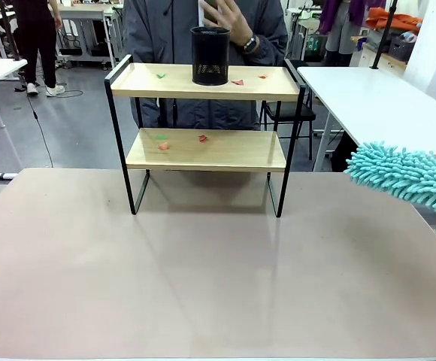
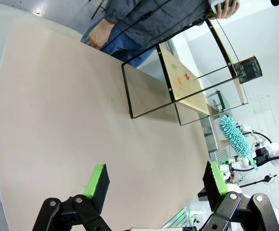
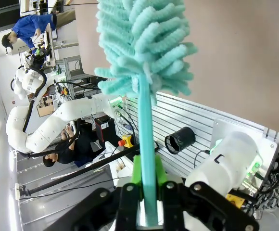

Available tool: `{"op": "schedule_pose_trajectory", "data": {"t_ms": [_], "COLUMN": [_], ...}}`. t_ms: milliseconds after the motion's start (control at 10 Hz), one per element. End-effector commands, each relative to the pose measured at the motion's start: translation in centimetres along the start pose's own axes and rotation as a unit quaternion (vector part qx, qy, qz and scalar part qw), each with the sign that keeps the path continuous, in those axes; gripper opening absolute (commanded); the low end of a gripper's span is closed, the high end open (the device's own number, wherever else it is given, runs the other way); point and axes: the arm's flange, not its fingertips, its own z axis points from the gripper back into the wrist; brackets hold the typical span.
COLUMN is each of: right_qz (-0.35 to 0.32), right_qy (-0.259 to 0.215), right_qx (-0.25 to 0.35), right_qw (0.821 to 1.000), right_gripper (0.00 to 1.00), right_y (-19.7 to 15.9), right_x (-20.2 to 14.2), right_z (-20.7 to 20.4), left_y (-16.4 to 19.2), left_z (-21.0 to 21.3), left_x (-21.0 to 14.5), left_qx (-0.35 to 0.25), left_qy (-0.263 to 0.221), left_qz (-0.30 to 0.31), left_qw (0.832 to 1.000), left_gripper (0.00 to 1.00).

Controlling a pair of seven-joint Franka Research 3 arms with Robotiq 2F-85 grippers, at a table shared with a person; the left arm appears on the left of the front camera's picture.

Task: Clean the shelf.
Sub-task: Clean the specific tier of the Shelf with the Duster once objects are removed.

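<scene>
Right gripper (image 3: 146, 179) clamps a fluffy teal microfibre duster (image 1: 407, 177) at the frame's right edge; left gripper (image 2: 155, 180) gapes empty. The black-framed two-tier wooden shelf (image 1: 233, 154) stands upper centre, a black mesh cup (image 1: 210, 56) on top.

Teal duster (image 1: 410, 177) hangs right of 2-tier shelf (image 1: 233, 150), seemingly paper-strewn.

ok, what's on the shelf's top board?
A black mesh cup mid-board, a green scrap to its left, a red scrap and an orange scrap to its right. The cup's inside and the board behind it are hidden.
</scene>
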Motion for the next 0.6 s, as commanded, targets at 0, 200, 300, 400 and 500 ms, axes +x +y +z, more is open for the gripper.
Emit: {"op": "schedule_pose_trajectory", "data": {"t_ms": [0, 200, 300, 400, 500], "right_qz": [0.001, 0.012, 0.043, 0.058, 0.07], "right_qy": [0.005, -0.017, -0.02, -0.022, -0.023], "right_qx": [-0.003, -0.006, -0.017, -0.042, -0.059], "right_qw": [1.0, 1.0, 0.999, 0.997, 0.996], "right_gripper": [0.0, 0.12, 0.12, 0.12, 0.12], "right_y": [0.2, 2.3, 5.8, 8.1, 9.8], "right_x": [-0.3, -1.3, -3.8, -5.6, -6.6], "right_z": [0.4, -0.4, -1.7, -3.1, -4.5], "left_y": [0.0, 0.0, 0.0, 0.0, 0.0], "left_z": [-0.1, -0.1, -0.1, -0.1, -0.1], "left_x": [0.1, 0.1, 0.1, 0.1, 0.1], "left_qx": [-0.01, -0.01, -0.01, -0.01, -0.01], "left_qy": [-0.01, -0.01, -0.01, -0.01, -0.01], "left_qz": [-0.011, -0.011, -0.011, -0.011, -0.011], "left_qw": [1.0, 1.0, 1.0, 1.0, 1.0], "left_gripper": [1.0, 1.0, 1.0, 1.0, 1.0]}}
